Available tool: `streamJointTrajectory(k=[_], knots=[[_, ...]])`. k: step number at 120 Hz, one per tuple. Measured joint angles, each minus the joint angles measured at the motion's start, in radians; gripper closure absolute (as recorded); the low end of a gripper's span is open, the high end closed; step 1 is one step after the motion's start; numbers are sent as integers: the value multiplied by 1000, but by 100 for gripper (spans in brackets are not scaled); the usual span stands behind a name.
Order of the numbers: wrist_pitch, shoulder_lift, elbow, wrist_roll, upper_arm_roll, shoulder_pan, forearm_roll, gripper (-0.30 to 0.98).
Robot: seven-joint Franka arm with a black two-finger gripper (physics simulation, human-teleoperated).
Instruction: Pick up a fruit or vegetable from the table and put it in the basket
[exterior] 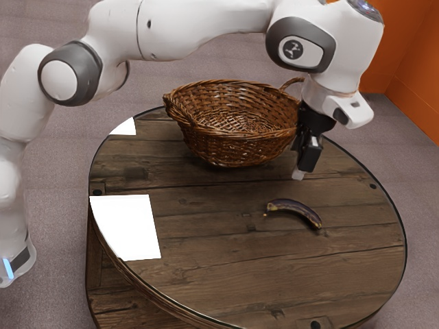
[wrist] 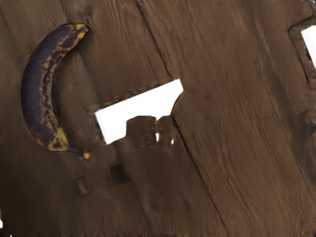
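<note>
Exterior view, and we're above a round plank table, grey carpet below, orange wall far right; the woven basket sits far side. Our gripper, spread or pressed together? We can't tell. The banana lies nearer on the wood. Wrist view: curved, dark, yellow-flecked peel, jagged white patch near it.

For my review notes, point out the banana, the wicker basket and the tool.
Banana [wrist: 36, 94], wrist view: the dark middle of its curved peel.
Wicker basket [exterior: 233, 149], exterior view: its woven outer wall.
Tool [exterior: 298, 175], exterior view: its lower end.
</note>
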Motion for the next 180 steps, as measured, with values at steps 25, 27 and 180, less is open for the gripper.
streamJointTrajectory(k=[25,27,180], knots=[[51,41,-34,-10,28,-19,29,0],[54,45,-36,-10,38,-18,31,0],[285,296,-42,244,245,27,53,0]])
